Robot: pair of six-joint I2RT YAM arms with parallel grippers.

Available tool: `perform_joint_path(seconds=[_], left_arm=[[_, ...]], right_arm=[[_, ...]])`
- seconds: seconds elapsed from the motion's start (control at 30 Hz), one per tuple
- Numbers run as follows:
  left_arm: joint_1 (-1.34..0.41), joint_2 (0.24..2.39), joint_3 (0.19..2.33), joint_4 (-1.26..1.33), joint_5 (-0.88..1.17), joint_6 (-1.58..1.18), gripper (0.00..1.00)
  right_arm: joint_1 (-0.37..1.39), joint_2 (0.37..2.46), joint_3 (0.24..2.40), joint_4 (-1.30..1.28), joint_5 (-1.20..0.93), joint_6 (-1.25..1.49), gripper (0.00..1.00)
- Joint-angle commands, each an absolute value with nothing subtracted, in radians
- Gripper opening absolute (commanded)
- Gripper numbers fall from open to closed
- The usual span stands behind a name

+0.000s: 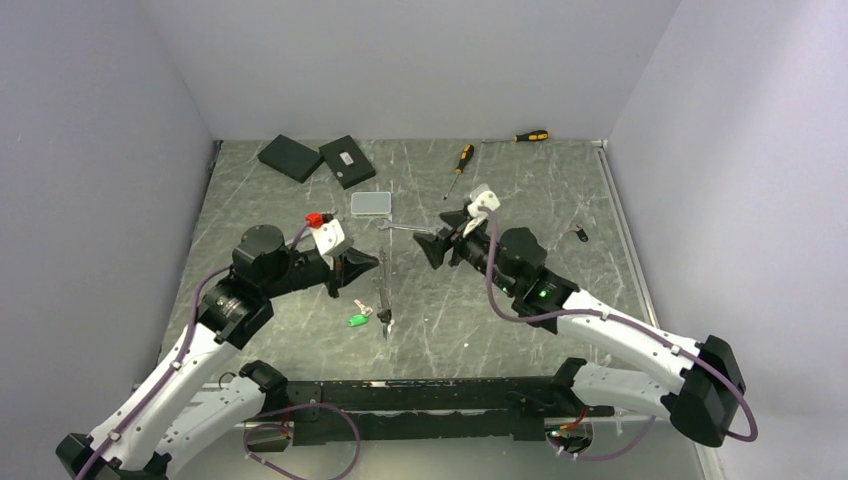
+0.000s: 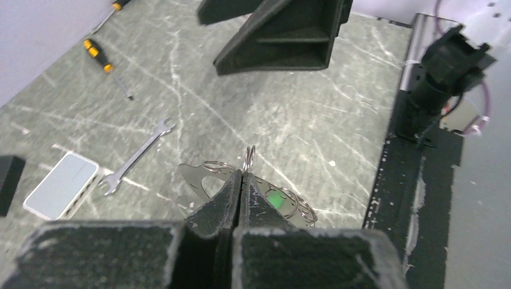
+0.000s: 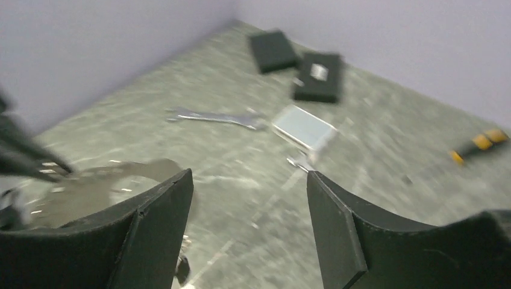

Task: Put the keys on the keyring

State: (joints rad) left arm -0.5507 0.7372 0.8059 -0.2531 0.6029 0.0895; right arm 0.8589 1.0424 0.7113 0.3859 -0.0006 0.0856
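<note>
My left gripper [image 1: 375, 262] is shut on the flat metal keyring [image 1: 384, 290], which hangs down from its fingertips over the middle of the table. In the left wrist view a small split ring of the keyring [image 2: 249, 155] sticks up at the tips of the shut left gripper [image 2: 242, 176]. The keyring's silver plate with small split rings shows at the fingertips. A dark key [image 1: 386, 322] hangs at the plate's lower end. A green-headed key [image 1: 357, 320] lies on the table beside it. My right gripper [image 1: 428, 250] stands open to the right of the ring, with nothing between the pads of the right gripper [image 3: 250, 180].
A black-headed key [image 1: 580, 235] lies far right. A spanner [image 1: 405, 228] and a clear box [image 1: 371, 203] sit behind the grippers. Two black boxes [image 1: 290, 157] [image 1: 347, 160] and two screwdrivers [image 1: 460, 160] [image 1: 530, 136] lie at the back.
</note>
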Motion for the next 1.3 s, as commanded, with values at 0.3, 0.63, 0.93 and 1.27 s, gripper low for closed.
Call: perform_joint_path(seconds=[0.3, 0.63, 0.93, 1.27], left_arm=[[-0.552, 0.705, 0.804, -0.27, 0.279, 0.099, 0.0], [-0.552, 0.675, 0.783, -0.264, 0.301, 0.071, 0.0], [-0.552, 0.688, 0.778, -0.256, 0.306, 0.069, 0.0], [-0.551, 0.714, 0.778, -0.249, 0.318, 0.072, 0.0]], right_arm=[[0.463, 1.377, 0.994, -0.235, 0.551, 0.442, 0.75], [0.074, 1.733, 1.157, -0.157, 0.437, 0.413, 0.54], [-0.139, 1.81, 1.163, -0.071, 0.267, 0.342, 0.45], [-0.239, 1.891, 1.193, -0.061, 0.186, 0.303, 0.43]])
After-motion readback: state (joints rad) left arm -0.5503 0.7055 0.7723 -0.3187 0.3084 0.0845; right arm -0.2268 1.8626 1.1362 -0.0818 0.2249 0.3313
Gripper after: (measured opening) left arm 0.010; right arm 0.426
